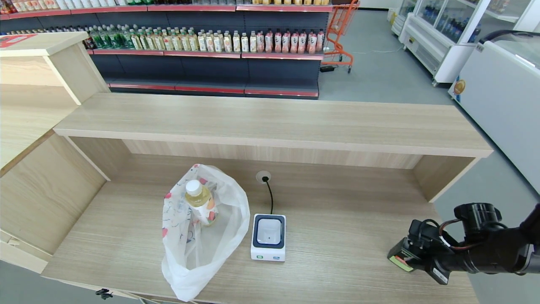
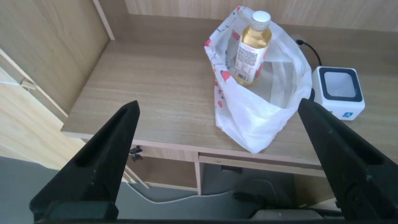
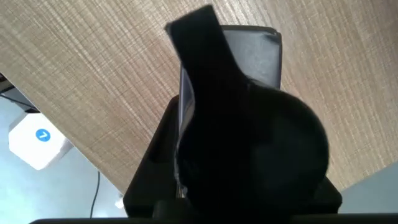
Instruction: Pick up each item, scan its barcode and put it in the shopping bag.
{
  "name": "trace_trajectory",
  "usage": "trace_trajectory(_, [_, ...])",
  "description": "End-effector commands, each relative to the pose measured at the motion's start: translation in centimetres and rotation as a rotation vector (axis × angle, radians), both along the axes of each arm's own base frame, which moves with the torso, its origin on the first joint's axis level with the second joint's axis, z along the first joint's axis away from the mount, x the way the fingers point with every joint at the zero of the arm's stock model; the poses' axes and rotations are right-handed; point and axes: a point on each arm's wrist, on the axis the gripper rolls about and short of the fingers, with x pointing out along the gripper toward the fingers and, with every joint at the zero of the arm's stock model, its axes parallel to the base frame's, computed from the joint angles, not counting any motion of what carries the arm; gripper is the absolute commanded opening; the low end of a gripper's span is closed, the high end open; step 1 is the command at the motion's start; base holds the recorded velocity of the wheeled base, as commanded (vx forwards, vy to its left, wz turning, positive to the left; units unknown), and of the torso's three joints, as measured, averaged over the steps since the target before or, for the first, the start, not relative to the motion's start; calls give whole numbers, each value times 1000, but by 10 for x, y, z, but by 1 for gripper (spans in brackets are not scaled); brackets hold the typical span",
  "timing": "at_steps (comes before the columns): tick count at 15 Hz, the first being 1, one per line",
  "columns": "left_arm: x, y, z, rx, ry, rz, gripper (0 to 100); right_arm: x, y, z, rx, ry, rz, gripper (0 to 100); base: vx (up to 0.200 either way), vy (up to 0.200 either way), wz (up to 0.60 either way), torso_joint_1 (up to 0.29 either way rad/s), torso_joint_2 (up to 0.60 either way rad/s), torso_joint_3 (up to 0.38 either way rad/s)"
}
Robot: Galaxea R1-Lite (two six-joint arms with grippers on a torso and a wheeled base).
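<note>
We find the right gripper [image 1: 406,251] pinching a small dark box with green-and-red label [image 1: 398,261], well right of the white square scanner [image 1: 268,236]. We advise presenting its barcode (face not discernible) squarely over that scanner. Left gripper [image 2: 217,109] stands spread.

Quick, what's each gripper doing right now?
Left gripper: open, empty.
Right gripper: looks closed on a dark pack.

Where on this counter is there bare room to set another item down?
Widest bare counter runs from the scanner to the right end. Another patch lies between the shopping bag and the left side wall. Crowded: the gap between bag and scanner.
</note>
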Motion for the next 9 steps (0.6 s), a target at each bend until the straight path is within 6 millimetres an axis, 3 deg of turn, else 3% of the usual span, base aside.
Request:
trace_trajectory(1, [0, 0, 0, 0, 0, 0, 100, 3, 1, 6, -8, -46, 6, 0, 0, 0, 0, 0, 0, 0])
trace_trajectory(3, [0, 0, 0, 0, 0, 0, 100, 6, 2, 30, -17, -168, 12, 0, 0, 0, 0, 0, 0, 0])
trace_trajectory(4, [0, 0, 0, 0, 0, 0, 100, 3, 1, 58, -16, -295, 26, 0, 0, 0, 0, 0, 0, 0])
trace_trajectory(6, [0, 0, 0, 0, 0, 0, 100, -21, 4, 102, 12, -491, 91, 0, 0, 0, 0, 0, 0, 0])
trace_trajectory(9, [0, 0, 0, 0, 0, 0, 100, -55, 13, 135, 37, -716, 324, 0, 0, 0, 0, 0, 0, 0])
